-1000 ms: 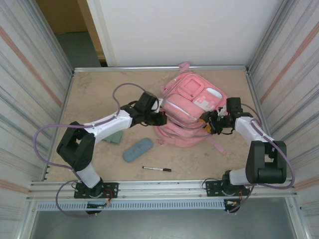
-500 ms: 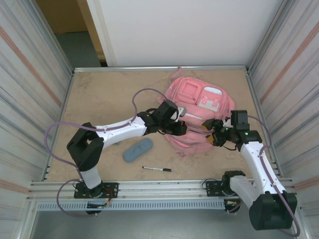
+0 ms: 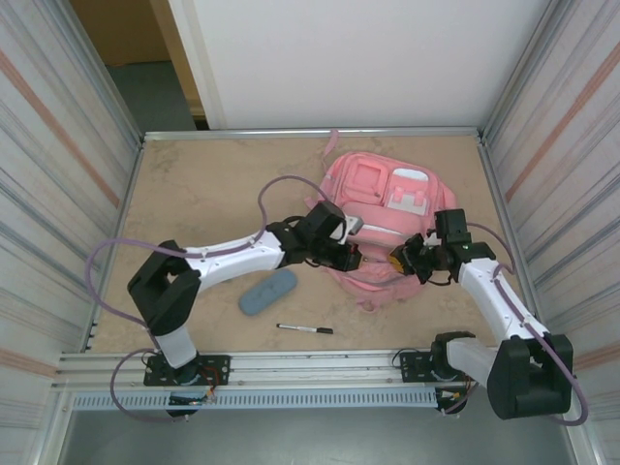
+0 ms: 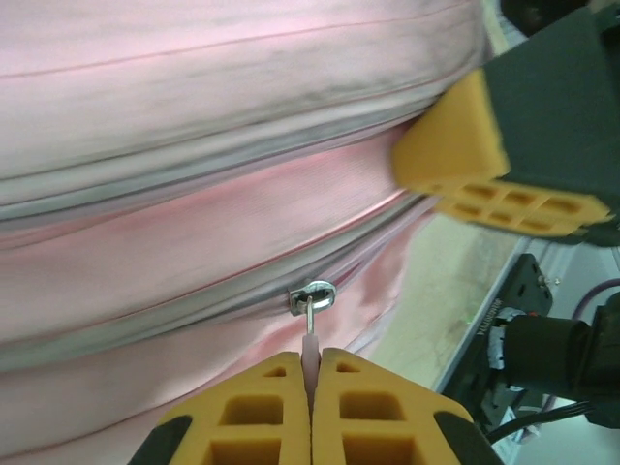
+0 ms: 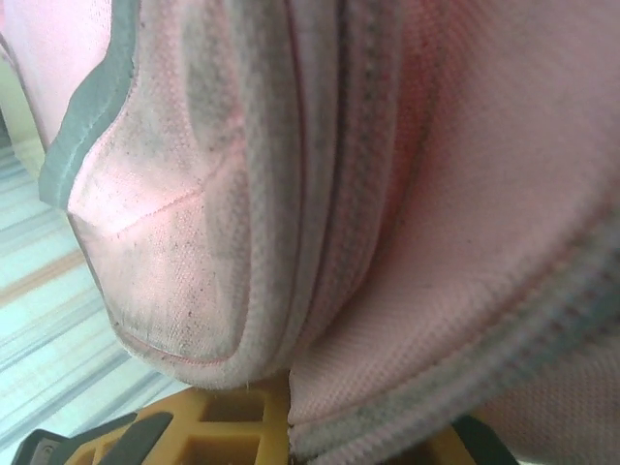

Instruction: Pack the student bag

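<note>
While the student bag (image 3: 383,208) lies on the table (image 3: 194,184) toward its far right side, my left end effector (image 4: 310,383) is pressed together on the zip pull (image 4: 311,334). My right end effector (image 5: 291,421) pinches a fold of the bag's pink fabric. Here's the risk as I see it: tug off the zip's line and that thin pull slips out, or the soft fabric bunches and jams the slider (image 4: 312,294).

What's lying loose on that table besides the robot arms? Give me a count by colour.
Pink: 1, large soft pink fabric backpack
Blue-grey: 1, oval blue-grey pouch
Black: 1, thin black pen
Green: 1, small green item under my left arm
Total: 4
</note>
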`<state>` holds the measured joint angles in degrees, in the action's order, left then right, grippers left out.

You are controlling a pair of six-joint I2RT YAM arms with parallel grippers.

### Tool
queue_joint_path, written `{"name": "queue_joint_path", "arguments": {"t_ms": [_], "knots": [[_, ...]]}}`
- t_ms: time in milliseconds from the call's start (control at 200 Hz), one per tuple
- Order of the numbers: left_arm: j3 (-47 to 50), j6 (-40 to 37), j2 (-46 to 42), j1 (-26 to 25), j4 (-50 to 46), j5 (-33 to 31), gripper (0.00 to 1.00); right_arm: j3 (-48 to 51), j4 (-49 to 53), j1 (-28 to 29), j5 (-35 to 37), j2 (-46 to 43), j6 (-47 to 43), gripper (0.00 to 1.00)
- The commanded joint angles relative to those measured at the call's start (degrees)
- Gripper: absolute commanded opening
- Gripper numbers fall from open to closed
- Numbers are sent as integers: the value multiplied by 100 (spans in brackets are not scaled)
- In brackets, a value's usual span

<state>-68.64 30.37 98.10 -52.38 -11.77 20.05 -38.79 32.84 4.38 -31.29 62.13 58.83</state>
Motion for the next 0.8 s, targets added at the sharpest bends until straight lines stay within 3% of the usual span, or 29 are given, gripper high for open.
{"name": "queue_joint_path", "arguments": {"t_ms": [0, 110, 200, 316, 436, 516, 586, 792], "knots": [[326, -427, -601, 586, -206, -273, 0, -485, 246, -210, 354, 265, -958, 8], [625, -561, -672, 981, -114, -273, 0, -813, 283, -345, 248, 749, -1285, 8], [565, -628, -638, 1012, -24, -277, 0, -1094, 138, -525, -24, 1299, -1384, 9], [129, -629, -452, 575, -31, -350, 0, -1640, 74, -657, -92, 2171, -1562, 12], [-429, -516, -69, 12, -96, -254, 0, -2049, 13, -737, -472, 2701, -1642, 27], [-626, -374, 88, -274, -60, -303, 0, -2005, -25, -728, -389, 2535, -1540, 45], [-646, -215, 153, -427, 116, -421, 0, -1869, 86, -720, -116, 2168, -1396, 55], [-777, -83, 452, -436, 414, -371, 0, -1134, 238, -410, 250, 1113, -728, 62]]}}
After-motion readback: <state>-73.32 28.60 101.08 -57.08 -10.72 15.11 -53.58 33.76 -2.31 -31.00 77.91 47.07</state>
